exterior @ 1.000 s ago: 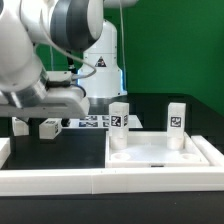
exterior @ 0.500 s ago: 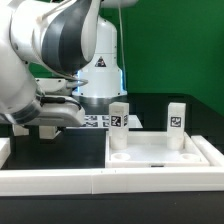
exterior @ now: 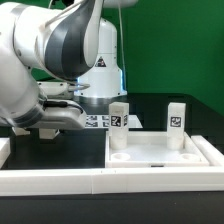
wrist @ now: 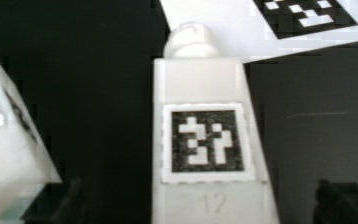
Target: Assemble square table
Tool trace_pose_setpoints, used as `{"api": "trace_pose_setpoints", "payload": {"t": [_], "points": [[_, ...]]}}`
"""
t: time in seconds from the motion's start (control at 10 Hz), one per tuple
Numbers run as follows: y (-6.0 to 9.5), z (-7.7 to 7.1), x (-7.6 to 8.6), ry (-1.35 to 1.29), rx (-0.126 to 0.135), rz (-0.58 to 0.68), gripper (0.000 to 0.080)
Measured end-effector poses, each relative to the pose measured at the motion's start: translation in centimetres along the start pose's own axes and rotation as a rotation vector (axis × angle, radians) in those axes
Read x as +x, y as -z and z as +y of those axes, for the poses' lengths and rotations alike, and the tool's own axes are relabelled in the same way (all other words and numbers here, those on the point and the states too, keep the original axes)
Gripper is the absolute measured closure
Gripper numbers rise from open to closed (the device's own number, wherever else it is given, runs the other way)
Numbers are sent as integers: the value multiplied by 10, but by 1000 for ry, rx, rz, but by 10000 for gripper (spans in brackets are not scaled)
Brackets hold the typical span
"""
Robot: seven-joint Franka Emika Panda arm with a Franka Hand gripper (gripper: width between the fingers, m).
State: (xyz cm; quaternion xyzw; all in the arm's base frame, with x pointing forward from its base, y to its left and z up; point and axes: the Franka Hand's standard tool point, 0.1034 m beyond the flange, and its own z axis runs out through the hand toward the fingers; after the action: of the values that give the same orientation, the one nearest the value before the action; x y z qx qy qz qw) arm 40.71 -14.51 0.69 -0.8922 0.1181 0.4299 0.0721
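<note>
On the exterior view's left, our arm (exterior: 40,70) has sunk lower over a loose leg (exterior: 47,131) on the desk (exterior: 205,115); standing legs (exterior: 118,125) wait on the slab (exterior: 160,152) | wrist view: gripper (wrist: 202,200) open, straddling a tagged leg (wrist: 202,130), not touching | we judge a third-leg grasp imminent.

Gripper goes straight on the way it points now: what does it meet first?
Most likely the loose table leg, which lies tag-up, centred under the open gripper in the wrist view. The fingers sit wide of it on either side, so the leg would end up between them. How much gap remains is unclear.
</note>
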Motion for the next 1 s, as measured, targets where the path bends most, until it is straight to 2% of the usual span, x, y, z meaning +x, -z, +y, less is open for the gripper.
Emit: {"api": "trace_pose_setpoints", "payload": {"t": [0.1, 0.2, 0.3, 0.4, 0.8, 1.0], "points": [[-1, -3, 0, 4, -1, -1, 288], [-1, -5, 1, 8, -1, -2, 288], [-1, -5, 1, 9, 0, -2, 426], [-1, -5, 1, 9, 0, -2, 510], [2, -5, 1, 11, -1, 3, 510], [13, -10, -1, 18, -2, 20, 510]]}}
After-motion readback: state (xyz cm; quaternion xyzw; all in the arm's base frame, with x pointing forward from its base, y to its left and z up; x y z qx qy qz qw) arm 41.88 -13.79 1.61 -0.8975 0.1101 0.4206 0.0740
